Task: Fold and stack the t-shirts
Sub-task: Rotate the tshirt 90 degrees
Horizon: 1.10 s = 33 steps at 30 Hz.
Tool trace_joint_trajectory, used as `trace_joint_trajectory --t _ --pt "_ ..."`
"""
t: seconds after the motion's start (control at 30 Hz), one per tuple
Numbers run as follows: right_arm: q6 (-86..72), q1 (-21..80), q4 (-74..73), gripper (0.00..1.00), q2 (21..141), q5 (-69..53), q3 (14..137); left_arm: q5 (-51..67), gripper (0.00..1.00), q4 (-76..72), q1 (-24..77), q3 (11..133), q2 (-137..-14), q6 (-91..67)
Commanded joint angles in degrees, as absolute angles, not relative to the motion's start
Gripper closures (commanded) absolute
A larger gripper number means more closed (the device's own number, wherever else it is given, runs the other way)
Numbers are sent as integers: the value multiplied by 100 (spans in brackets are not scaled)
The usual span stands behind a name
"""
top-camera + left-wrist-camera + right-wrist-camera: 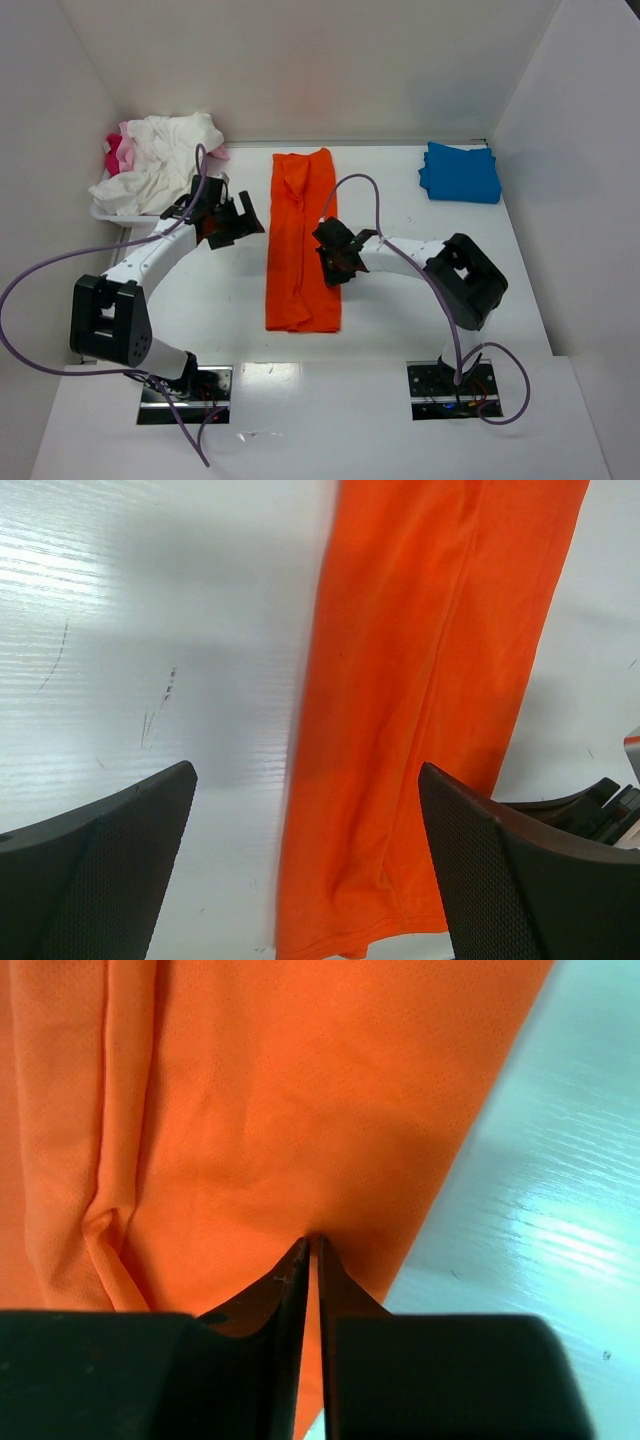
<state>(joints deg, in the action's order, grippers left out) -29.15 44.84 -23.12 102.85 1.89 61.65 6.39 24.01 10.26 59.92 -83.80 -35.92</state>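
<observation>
Desk: Bolted arm bases line the table's near edge. What lies beyond, left to right?

Photographer: Heaped in the far left corner, white t-shirts and a pink one; left gripper, jaws wide apart, above the table; orange t-shirt folded into a long strip mid-table; right gripper at its right edge, fingers all but together, tips on the cloth — whether they pinch it, unclear; blue t-shirt folded, far right corner.

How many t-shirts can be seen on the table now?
4. The orange t-shirt lies in the centre, the blue t-shirt folded at the far right, the white t-shirt and pink t-shirt heaped at the far left; that heap may hide more.
</observation>
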Motion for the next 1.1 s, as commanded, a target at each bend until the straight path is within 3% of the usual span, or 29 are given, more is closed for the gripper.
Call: trace_joint_trajectory --t 0.0,0.03,0.13,0.23,0.3,0.43,0.73,1.07 --pt "-2918 4438 -2980 65 9964 482 6404 801 0 2391 993 6073 -8420 -3383" --pt "-2853 4395 -3031 49 9811 475 6572 859 0 2391 993 6204 -8470 -3375" --pt "-2647 4141 -3019 24 9651 389 7298 870 0 2391 993 6358 -8503 -3322" --pt "-2345 3741 -2787 11 9921 278 8311 961 0 2255 993 6580 -8620 -3322" --pt "-2110 3637 -2786 7 10132 388 8712 1040 0 2143 993 6696 -8771 -3322" --pt "-1515 3586 -2944 4 11239 674 10572 1471 0 1917 993 6790 -8973 -3322" --pt "-876 3586 -3612 4 13717 1091 13459 1421 0 1846 993 6864 -9266 -3322" --pt "-703 3586 -3735 16 14965 1526 14590 1371 0 1944 850 6697 -9264 -3346"
